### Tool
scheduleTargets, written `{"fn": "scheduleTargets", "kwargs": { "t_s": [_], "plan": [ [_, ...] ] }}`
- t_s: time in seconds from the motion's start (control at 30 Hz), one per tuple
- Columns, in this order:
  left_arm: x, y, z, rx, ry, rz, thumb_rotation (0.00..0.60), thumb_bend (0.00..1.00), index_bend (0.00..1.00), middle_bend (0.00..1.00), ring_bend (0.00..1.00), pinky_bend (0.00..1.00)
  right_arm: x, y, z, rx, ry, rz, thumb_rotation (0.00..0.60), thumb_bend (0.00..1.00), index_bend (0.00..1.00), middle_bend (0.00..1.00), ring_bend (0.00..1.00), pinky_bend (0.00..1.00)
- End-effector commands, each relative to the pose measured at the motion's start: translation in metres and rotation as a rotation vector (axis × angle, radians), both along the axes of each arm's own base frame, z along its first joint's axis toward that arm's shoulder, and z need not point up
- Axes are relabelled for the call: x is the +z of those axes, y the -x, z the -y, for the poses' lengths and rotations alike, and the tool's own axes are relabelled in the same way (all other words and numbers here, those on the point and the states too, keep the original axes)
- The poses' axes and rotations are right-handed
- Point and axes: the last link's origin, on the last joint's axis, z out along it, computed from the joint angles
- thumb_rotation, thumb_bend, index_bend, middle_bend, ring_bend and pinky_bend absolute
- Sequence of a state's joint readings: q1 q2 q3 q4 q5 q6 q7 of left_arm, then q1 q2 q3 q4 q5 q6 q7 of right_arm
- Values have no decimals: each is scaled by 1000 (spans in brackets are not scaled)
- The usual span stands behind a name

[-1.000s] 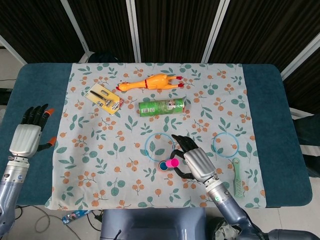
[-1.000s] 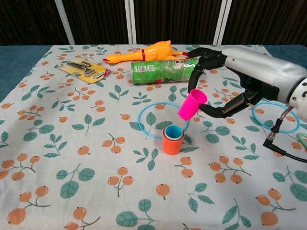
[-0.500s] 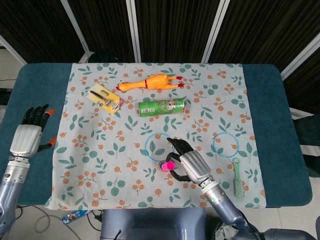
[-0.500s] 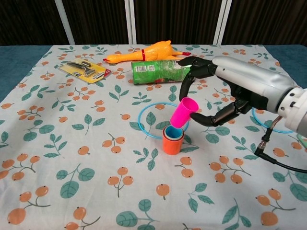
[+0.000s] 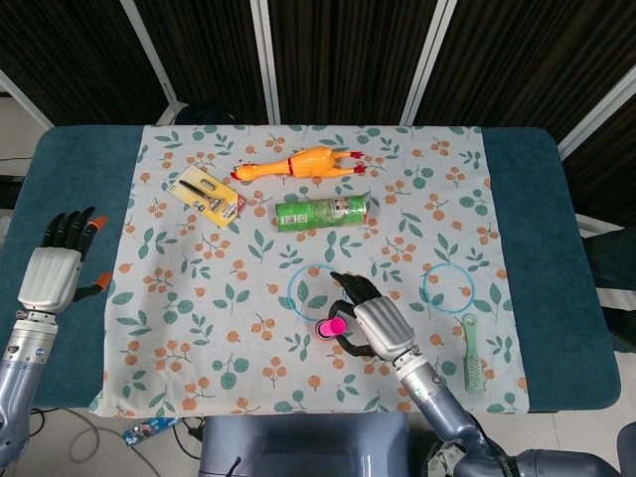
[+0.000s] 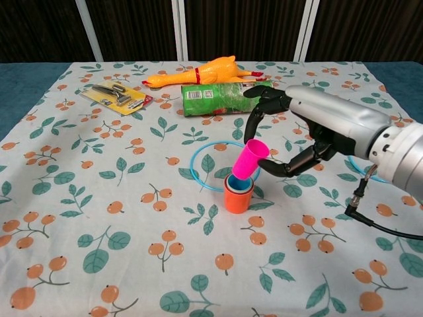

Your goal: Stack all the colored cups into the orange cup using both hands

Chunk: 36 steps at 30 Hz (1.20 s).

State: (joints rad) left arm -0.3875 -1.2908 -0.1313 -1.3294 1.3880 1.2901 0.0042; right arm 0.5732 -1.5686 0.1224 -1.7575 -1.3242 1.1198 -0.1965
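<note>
My right hand (image 6: 301, 135) holds the small bright pink plastic cup (image 6: 248, 159) between my thumb and fingers. The pink cup is tilted, and its bottom end dips into the light blue plastic cup (image 6: 238, 182), which sits inside the short orange plastic cup (image 6: 237, 197). The orange cup stands upright on the white tablecloth with orange fruit and green leaves (image 6: 119, 218), just at the near edge of a thin blue plastic ring (image 6: 198, 173). In the head view the pink cup covers most of the stack.

My left hand (image 5: 60, 260) is far off at the other side, over the dark blue table edge (image 5: 70, 159). It holds nothing and its fingers are spread.

Behind the cups lie a green can (image 6: 221, 98) on its side, a yellow rubber chicken (image 6: 201, 71) and a yellow card pack with a metal tool (image 6: 119, 97). A second blue ring (image 5: 446, 288) and a green brush (image 5: 472, 353) lie near my right arm.
</note>
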Motion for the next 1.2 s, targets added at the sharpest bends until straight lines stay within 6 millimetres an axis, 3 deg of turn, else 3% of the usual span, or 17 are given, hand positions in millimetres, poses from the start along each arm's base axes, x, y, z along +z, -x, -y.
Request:
{"fn": "scheduleTargets", "kwargs": {
  "t_s": [0.03,0.83,0.93,1.07,1.2],
  "plan": [
    [0,1,0,2,2,-2,600,231,125,0,0,0,-2,1,0,-3,-4,-4,600,458,468,18,48,87],
    [1,3,0,9,-4,-9,600,231,125,0,0,0,-15,5,4,-20,-34,-28,600,458,466,18,48,87],
    [1,4,0,9,-5,-7,600,232,125,0,0,0,-17,6,4,-22,-44,-37,600,458,385,18,48,87],
    [1,4,0,9,-5,-8,600,231,125,0,0,0,-19,7,4,-20,-64,-61,600,458,193,18,42,87],
    [1,4,0,10,-5,-8,600,231,125,0,0,0,-20,6,4,-18,-77,-79,600,458,122,18,32,87]
  ]
}}
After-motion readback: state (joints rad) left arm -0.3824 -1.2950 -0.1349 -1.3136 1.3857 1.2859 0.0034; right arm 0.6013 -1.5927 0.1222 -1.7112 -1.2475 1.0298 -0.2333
